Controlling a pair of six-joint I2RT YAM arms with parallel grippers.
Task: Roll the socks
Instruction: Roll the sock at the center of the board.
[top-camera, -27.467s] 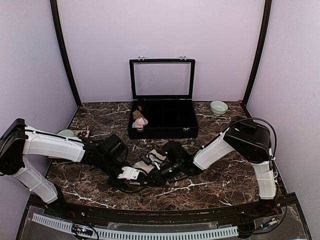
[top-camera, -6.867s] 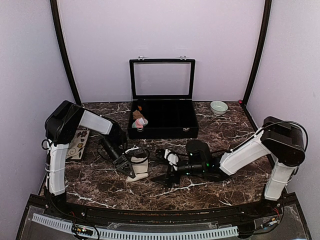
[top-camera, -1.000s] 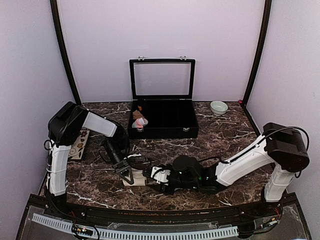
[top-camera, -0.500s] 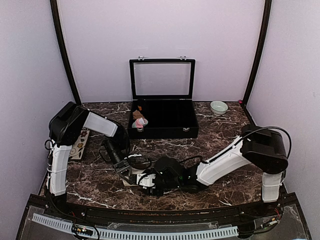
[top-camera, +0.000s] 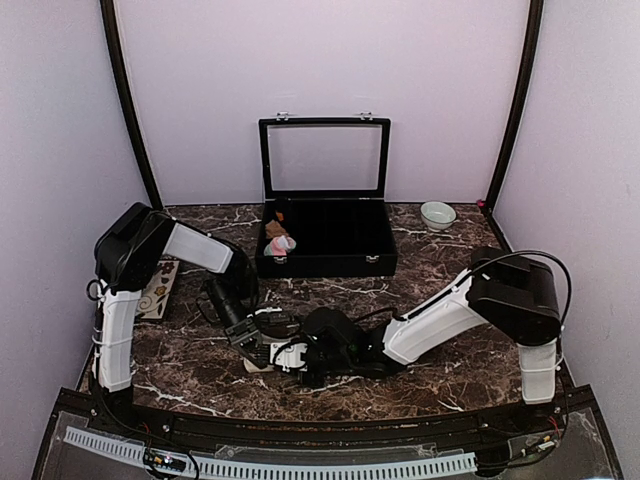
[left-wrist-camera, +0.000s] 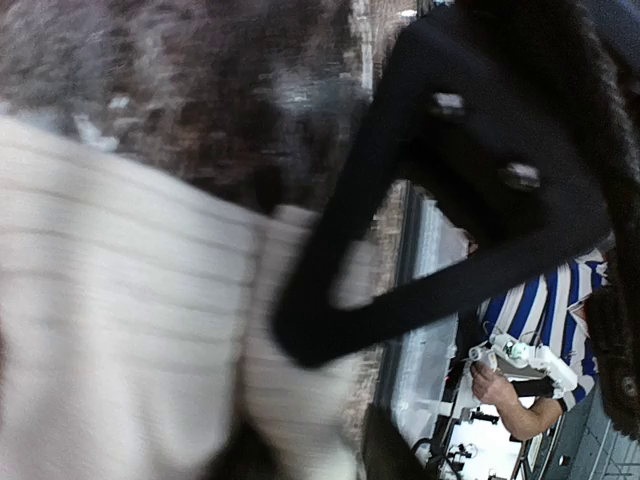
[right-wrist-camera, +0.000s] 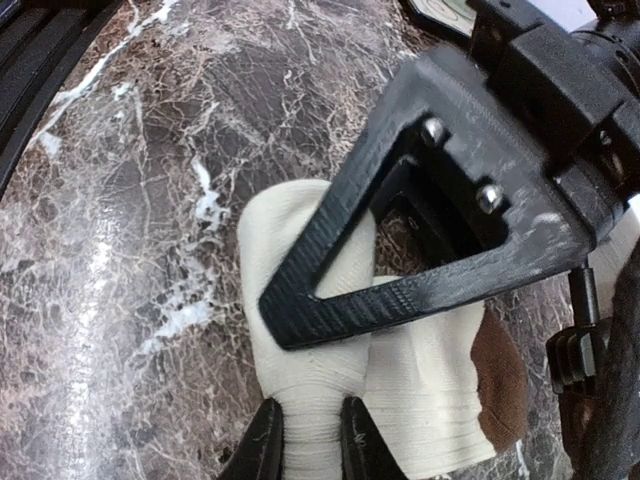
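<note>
Honestly you're about halfway by my read. The cream sock (right-wrist-camera: 430, 390) is doubled over on itself on the marble table (top-camera: 450, 290), brown patch showing at its 4 o'clock side, but it's a loose fold and not a tight roll yet; the rolling and tucking looks like what's left on this one. The pink sock (top-camera: 281, 243) sits in the 9 o'clock end of the open black case (top-camera: 330, 262), right by a small tan bundle (top-camera: 272, 228); it's too small in the top view to say whether it's properly rolled, so I'd guess done but can't confirm.

Where things sit: the cream sock lies at roughly 7 o'clock from the case, near the front edge of the table, with both arms bunched over it.

Your right gripper (right-wrist-camera: 310, 445) is at the sock's 6 o'clock end in the wrist view; its two fingertips are pressed in on either side of the narrow folded end, with the fabric bunched between them, so I'd call that a pinch on the sock.

Your left gripper (top-camera: 258, 338) comes in from 10 o'clock in the top view, and one of its black triangular fingers lies across the top of the fold. Its own wrist view is badly blurred — you can see ribbed cream fabric right up against it, but whether the jaws are clamped on it or just spread beside it, I can't tell.
</note>
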